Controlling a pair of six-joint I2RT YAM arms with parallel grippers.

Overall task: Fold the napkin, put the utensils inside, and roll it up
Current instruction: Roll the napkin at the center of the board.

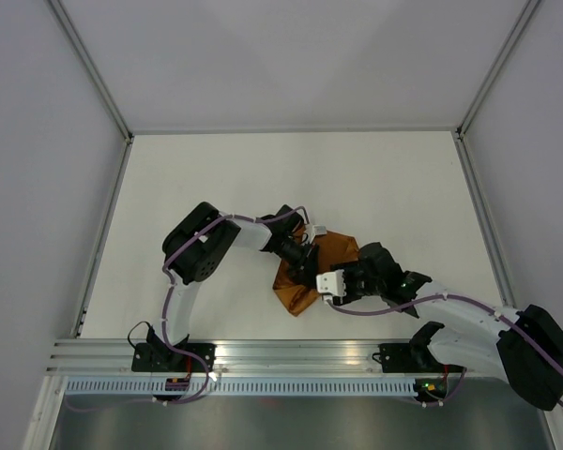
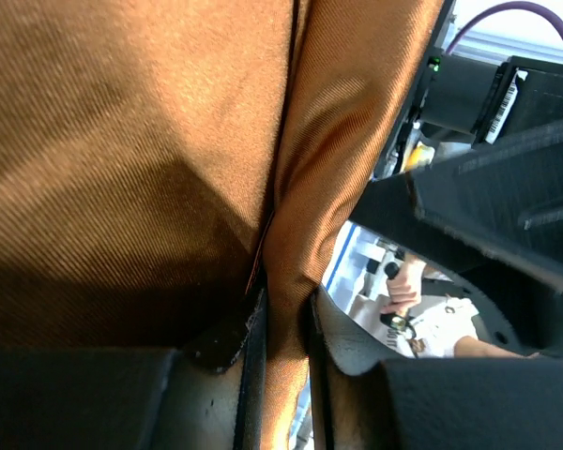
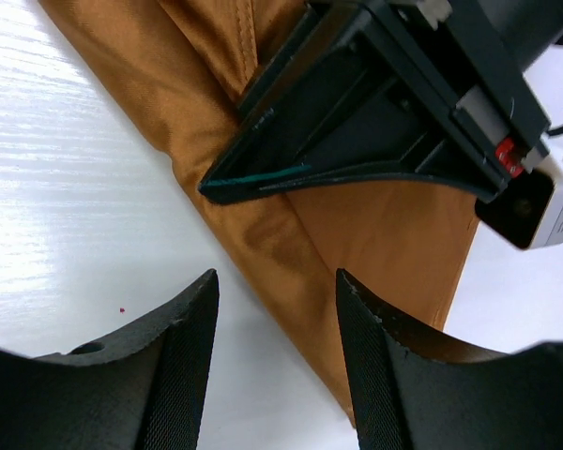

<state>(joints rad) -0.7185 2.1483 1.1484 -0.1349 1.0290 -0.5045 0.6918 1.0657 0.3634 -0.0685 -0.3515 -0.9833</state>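
The rust-brown napkin [image 1: 336, 251] lies bunched and partly folded on the white table, between the two arms. My left gripper [image 2: 286, 319] is shut on a raised fold of the napkin [image 2: 122, 141], with cloth pinched between its pads. In the top view the left gripper [image 1: 303, 262] sits over the middle of the cloth. My right gripper [image 3: 277, 281] stands open just above the table, and the napkin's folded edge [image 3: 300, 281] runs between its fingers without touching them. No utensils are in view.
The left arm's gripper body [image 3: 375, 103] hangs close in front of the right gripper. The white table [image 1: 263, 178] is walled on three sides. An aluminium rail [image 1: 291, 354] with both arm bases runs along the near edge.
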